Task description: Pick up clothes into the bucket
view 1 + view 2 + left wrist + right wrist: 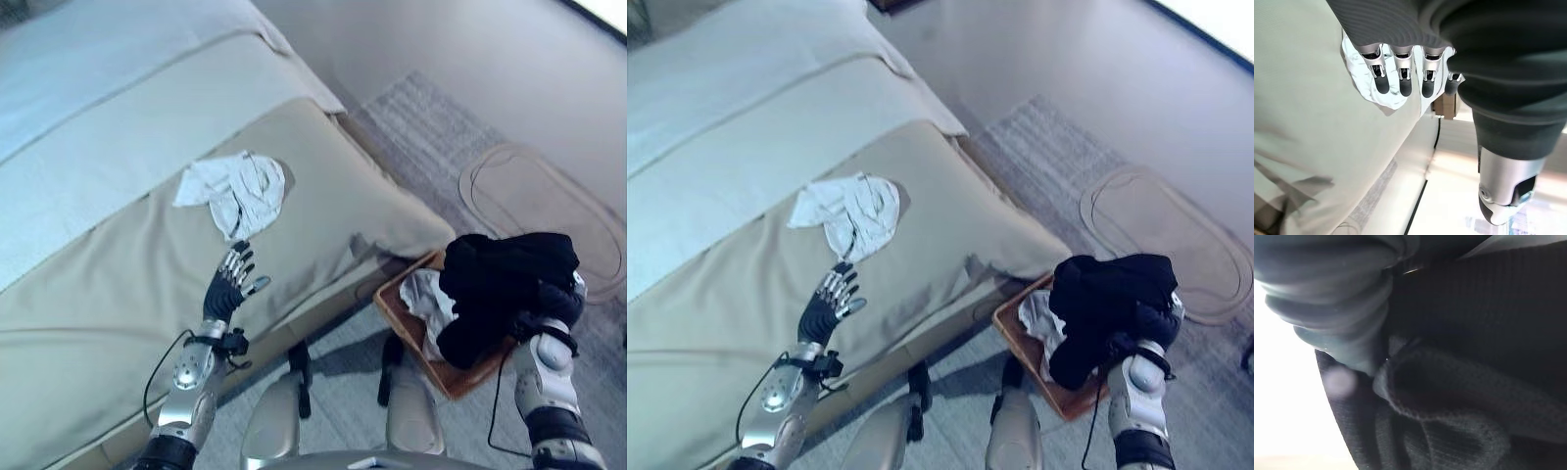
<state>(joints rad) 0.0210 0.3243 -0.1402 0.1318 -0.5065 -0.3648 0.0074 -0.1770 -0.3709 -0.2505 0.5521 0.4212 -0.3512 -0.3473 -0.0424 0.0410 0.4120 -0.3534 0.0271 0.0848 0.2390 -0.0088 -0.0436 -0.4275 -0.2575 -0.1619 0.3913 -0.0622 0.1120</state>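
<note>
Black garment (500,284): bunched at the right hand (554,305), draped over it above the bucket; fingers buried in knit cloth, closed on it.
Handling: soft, limp, light by the look; likely to sag and snag on a rim.
Bucket (397,311): brown, on the floor at five o'clock, a pale garment (428,299) inside.
White garment (238,191): crumpled on the bed (98,284), near centre; best pinched at a raised fold.
Left hand (228,281): fingers straight, empty, hovering just short of it at seven o'clock.
</note>
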